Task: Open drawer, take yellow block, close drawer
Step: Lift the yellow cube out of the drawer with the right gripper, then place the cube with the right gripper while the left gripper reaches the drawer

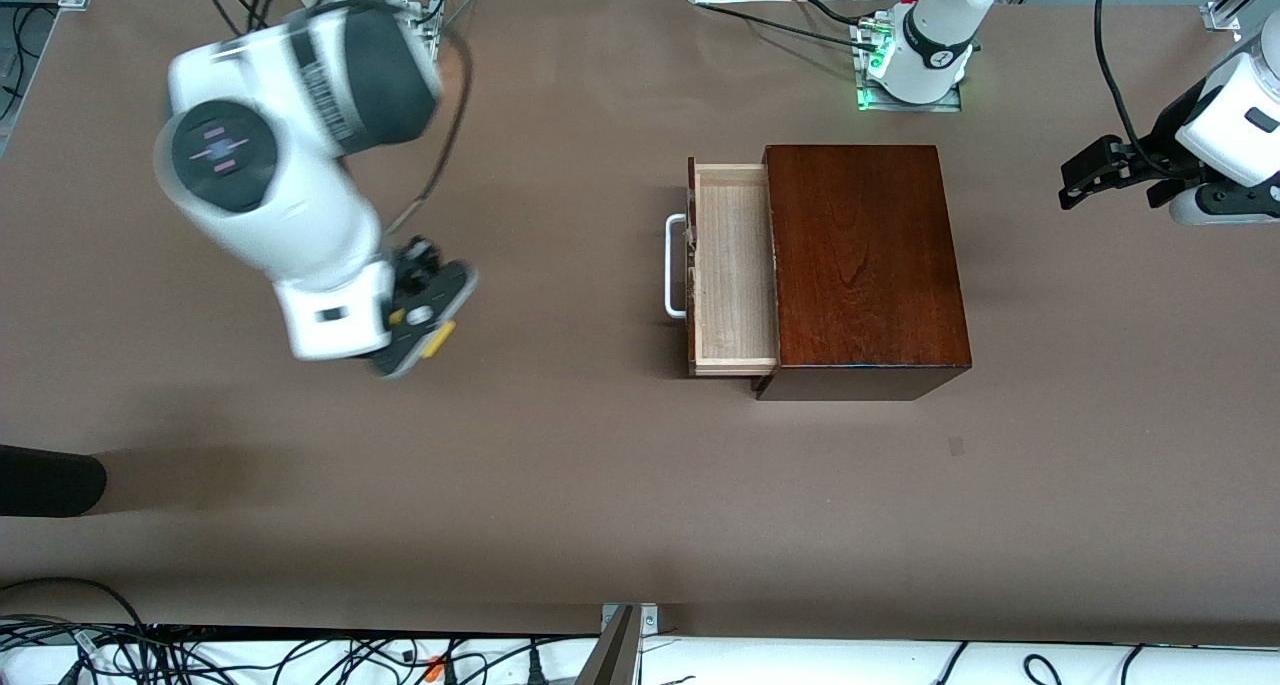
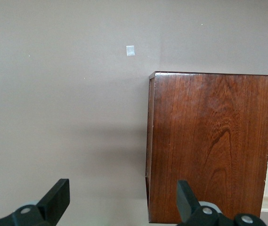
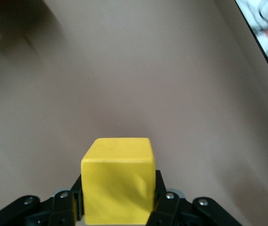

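The yellow block (image 3: 117, 180) sits clamped between the two fingers (image 3: 68, 207) of the right tool (image 1: 425, 337), held up in the air over bare surface (image 1: 560, 485) toward the right arm's end. From the front, only a thin yellow sliver of it shows under the tool, the rest is hidden by the wrist and fingers, and the arm itself is smeared.

The drawer (image 1: 730, 265) stands pulled out of the dark wooden box (image 1: 860, 265), well apart from the block, its white handle (image 1: 675, 265) facing the right arm's end. The part of its pale tray that shows holds nothing; the rest is hidden inside the box.

The left tool (image 1: 1085, 180) waits over the surface near the left arm's end, its fingers (image 2: 53, 200) spread wide and holding nothing. Its wrist view cuts off the box and shows a small pale mark (image 2: 130, 51) on the surface.
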`<state>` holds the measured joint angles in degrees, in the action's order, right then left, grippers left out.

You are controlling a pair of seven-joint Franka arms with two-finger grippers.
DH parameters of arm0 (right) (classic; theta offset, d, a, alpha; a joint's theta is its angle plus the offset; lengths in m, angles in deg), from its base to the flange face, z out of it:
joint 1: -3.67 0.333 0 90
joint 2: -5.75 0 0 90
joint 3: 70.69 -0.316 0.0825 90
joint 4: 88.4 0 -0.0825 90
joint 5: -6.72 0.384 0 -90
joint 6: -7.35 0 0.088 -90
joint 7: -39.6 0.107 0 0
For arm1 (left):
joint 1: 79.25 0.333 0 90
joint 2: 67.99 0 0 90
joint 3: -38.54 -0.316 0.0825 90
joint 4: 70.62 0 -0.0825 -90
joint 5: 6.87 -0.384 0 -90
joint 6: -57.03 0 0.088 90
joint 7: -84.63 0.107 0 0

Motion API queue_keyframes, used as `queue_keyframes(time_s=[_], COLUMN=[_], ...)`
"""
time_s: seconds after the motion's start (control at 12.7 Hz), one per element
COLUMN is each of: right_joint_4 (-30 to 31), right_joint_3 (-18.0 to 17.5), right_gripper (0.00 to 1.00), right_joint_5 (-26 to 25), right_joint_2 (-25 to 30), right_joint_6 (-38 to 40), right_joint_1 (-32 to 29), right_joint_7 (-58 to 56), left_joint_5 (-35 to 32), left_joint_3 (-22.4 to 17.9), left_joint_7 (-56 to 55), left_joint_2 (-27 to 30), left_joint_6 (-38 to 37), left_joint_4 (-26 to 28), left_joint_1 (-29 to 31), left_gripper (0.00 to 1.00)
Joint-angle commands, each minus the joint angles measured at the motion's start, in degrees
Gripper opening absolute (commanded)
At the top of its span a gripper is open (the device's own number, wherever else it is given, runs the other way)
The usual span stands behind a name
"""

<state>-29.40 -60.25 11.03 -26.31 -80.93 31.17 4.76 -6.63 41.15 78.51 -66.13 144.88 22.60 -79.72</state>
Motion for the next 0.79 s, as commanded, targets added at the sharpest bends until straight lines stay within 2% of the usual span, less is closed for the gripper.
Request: queue_keyframes(time_s=[0.0, 0.16, 0.31, 0.39, 0.71], right_joint_4=[5.3, 15.0, 30.7, 35.3, 48.7], right_joint_3=[-0.8, -0.9, -0.9, -0.9, -1.1], right_gripper=[0.04, 0.04, 0.04, 0.04, 0.04], right_joint_5=[2.0, 3.5, 3.2, 2.8, 2.1], right_joint_2=[2.9, 8.0, 16.2, 18.2, 18.9], right_joint_6=[0.7, -2.8, -11.3, -14.0, -26.3], right_joint_1=[-5.6, -9.4, -11.4, -12.5, -14.3], right_joint_7=[-2.9, -3.2, -0.2, 3.8, 12.6], left_joint_5=[1.9, 1.2, 1.7, 2.0, 4.6], left_joint_3=[0.9, 3.9, 4.2, 4.2, 13.2], left_joint_7=[1.3, 1.2, 1.5, 1.5, 1.8], left_joint_2=[0.1, -0.2, -0.4, -1.0, -6.2], left_joint_6=[-4.1, -7.4, -7.6, -7.5, -7.1], left_joint_4=[0.1, 0.0, -1.1, -1.5, -2.4], left_joint_1=[-0.5, -0.4, -0.1, -0.4, -1.6], left_gripper=[1.0, 1.0, 1.0, 1.0, 1.0])
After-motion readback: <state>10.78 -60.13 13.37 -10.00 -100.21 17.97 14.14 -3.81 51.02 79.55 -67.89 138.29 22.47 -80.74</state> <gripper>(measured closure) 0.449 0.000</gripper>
